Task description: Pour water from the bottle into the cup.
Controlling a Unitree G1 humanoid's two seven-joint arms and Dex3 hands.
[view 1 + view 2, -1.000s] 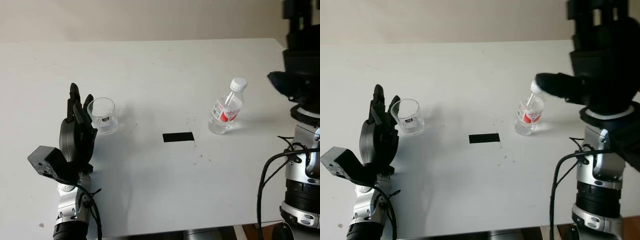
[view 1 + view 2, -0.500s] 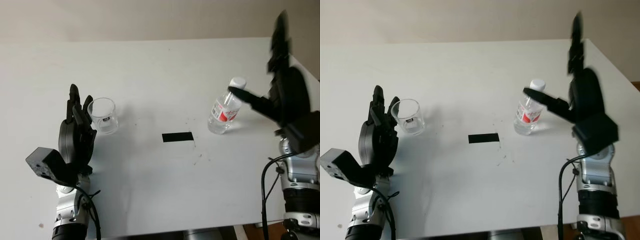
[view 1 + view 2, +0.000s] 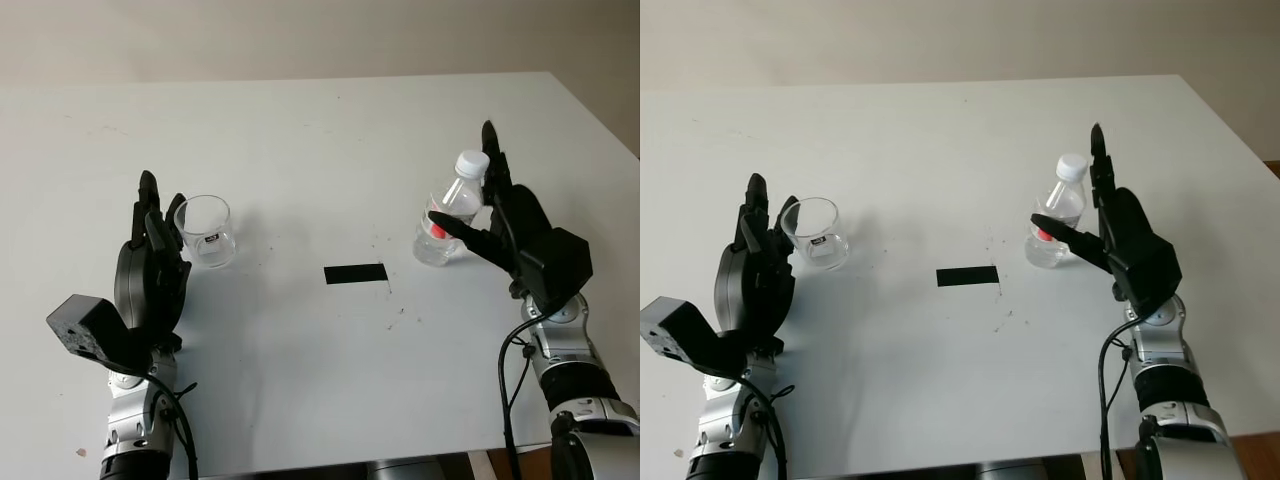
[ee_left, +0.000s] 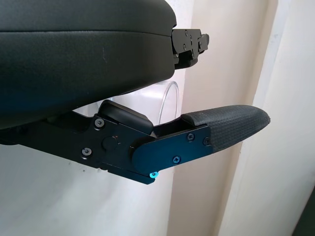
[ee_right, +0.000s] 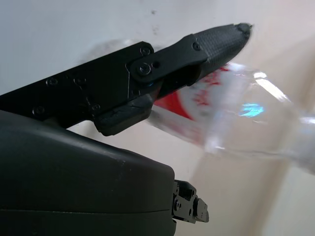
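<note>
We see the small clear plastic water bottle with a white cap and red label [image 3: 449, 220] standing upright on the white table [image 3: 320, 140], toward the right edge and about midway between the near and far edges. Our right hand [image 3: 505, 225] is at the bottle's right side, open and holding nothing: one black finger [image 3: 452, 229] crosses in front of the label while the others rise behind the cap. In the right wrist view the red label [image 5: 197, 98] lies just past that finger, but we cannot tell whether the finger touches the bottle.

The short clear drinking glass [image 3: 206, 231] stands upright toward the left edge, well apart from the bottle. Our left hand [image 3: 152, 270] is just beside the glass on its left, open, with nothing in it; whether it touches the glass we cannot tell. In the left wrist view the rim of the glass [image 4: 170, 101] shows beyond the hand's shell.

Between glass and bottle lies a flat black rectangular strip of tape [image 3: 356, 273], nearer the bottle, with a few small dark specks [image 3: 395, 312] on the surface by it. The stretch between the two vessels is otherwise bare white surface, and a broad bare band runs behind them to the far edge. The right edge slants away just beyond our right hand.
</note>
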